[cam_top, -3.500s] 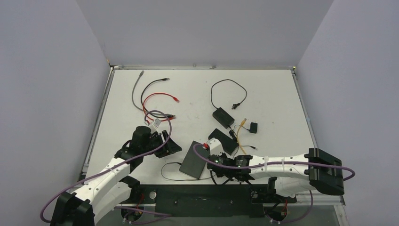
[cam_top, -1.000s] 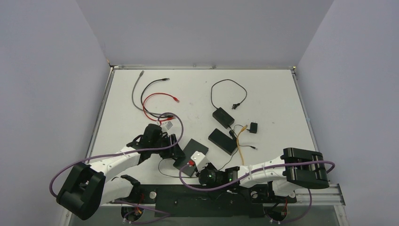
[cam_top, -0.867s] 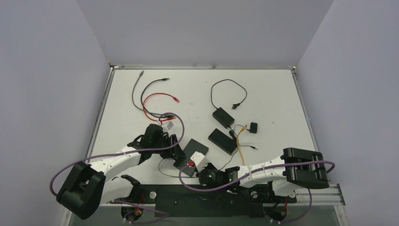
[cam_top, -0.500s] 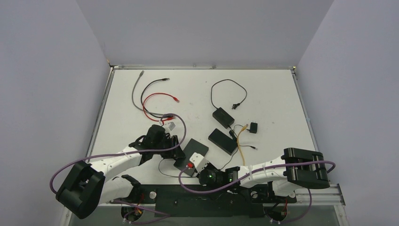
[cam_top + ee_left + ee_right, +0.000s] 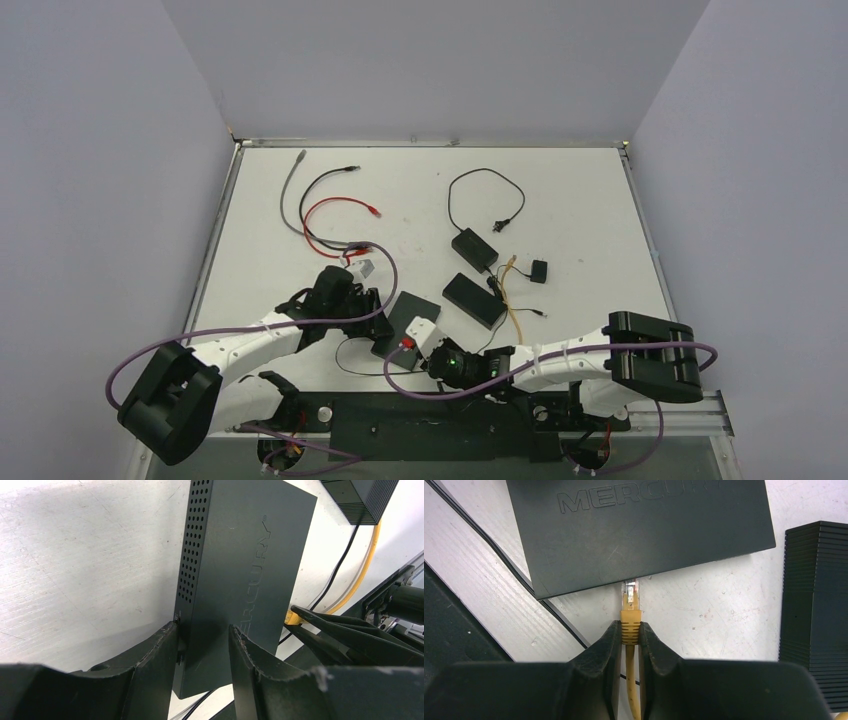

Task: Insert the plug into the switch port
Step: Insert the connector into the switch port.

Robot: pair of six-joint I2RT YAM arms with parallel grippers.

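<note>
The switch (image 5: pixel 405 318), a flat black box with raised lettering, lies near the table's front. My left gripper (image 5: pixel 368 305) is shut on its left corner; in the left wrist view its fingers (image 5: pixel 202 627) clamp the perforated side and the top face of the switch (image 5: pixel 245 555). My right gripper (image 5: pixel 630 625) is shut on the yellow plug (image 5: pixel 630 605). The plug's clear tip sits right at the switch's (image 5: pixel 639 525) near edge, where the port is hidden under the rim. From above, the right gripper (image 5: pixel 420 337) stands just right of the switch.
A ribbed black adapter (image 5: pixel 475 298) lies close to the right of the switch, another (image 5: pixel 473 248) behind it. The yellow cable (image 5: pixel 512 300) trails past their right ends. A thin black lead (image 5: pixel 355 355) runs under the switch. Red, black and grey cables (image 5: pixel 330 215) lie at the back left.
The switch has turned and shifted a little away from the front edge in the left gripper. The right gripper has moved with the plug up to the switch's edge.
</note>
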